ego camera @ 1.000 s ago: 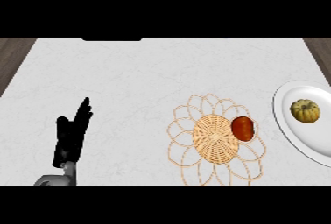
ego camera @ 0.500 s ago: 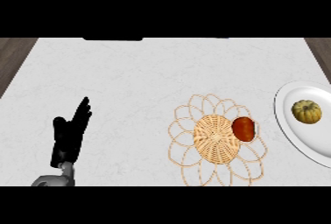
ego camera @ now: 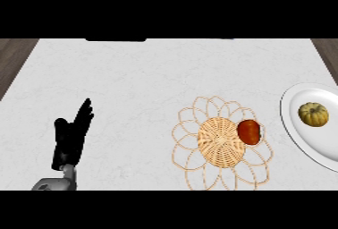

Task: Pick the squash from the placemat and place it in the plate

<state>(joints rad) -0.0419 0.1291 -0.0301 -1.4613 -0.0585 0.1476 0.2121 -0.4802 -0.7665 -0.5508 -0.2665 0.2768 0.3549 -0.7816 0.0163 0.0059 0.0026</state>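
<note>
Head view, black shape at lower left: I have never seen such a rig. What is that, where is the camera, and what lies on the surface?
The camera sits at the robot's head and looks steeply down at a pale counter. The black shape is the robot's left hand, open with fingers up, resting near the lower left edge and holding nothing. The right hand is out of view. In the middle lies a woven placemat with a reddish-brown item on its right side; I cannot identify it. At the right edge is a white plate, partly cut off, with a small yellowish squash on it.
</note>
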